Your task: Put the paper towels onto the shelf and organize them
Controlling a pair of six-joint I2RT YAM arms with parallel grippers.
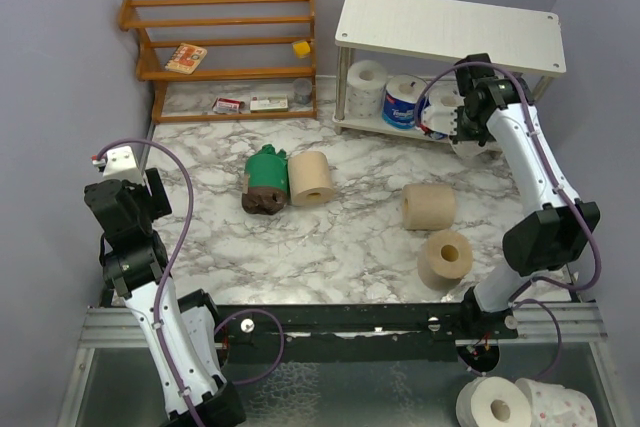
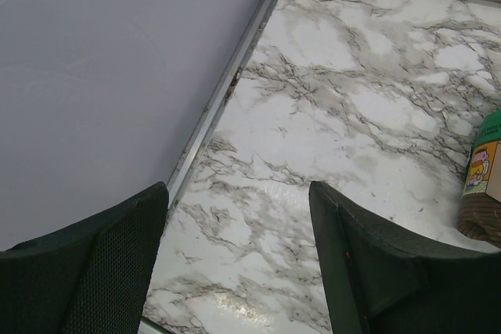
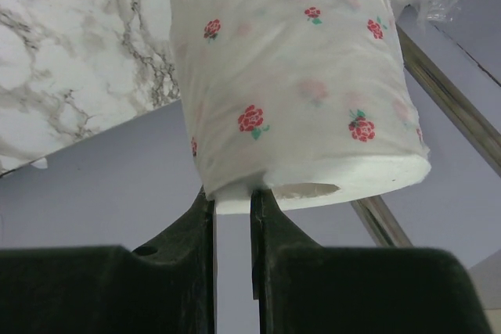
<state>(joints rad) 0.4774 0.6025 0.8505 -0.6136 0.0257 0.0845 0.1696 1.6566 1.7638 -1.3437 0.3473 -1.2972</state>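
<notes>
The marble counter was seen w/ the white shelf at its far right, top board bare, lower tier part-filled. The R gripper was set at that tier's right end, jaws nearly closed and pinched on only a thin bit of the end rim of a rose-printed roll. Whether the roll was resting on the board could not be told.

Risks, as judged: w/ so slight a hold the roll could be dropped or tipped if swung, and the soft paper torn at the pinch. A grey leg ran just beside it and could be struck. The blue-wrapped roll and white roll on the same tier could be shoved. Little room was left under the top board.

A wooden rack, far left, held small oddments, none in the way. The L gripper was held wide open, empty, over bare counter by the left wall. Mid-counter, a green-wrapped pack was touched by a tan roll. Two more tan rolls lay near the R arm and could be clipped by it. Two rolls were left below the near edge.
</notes>
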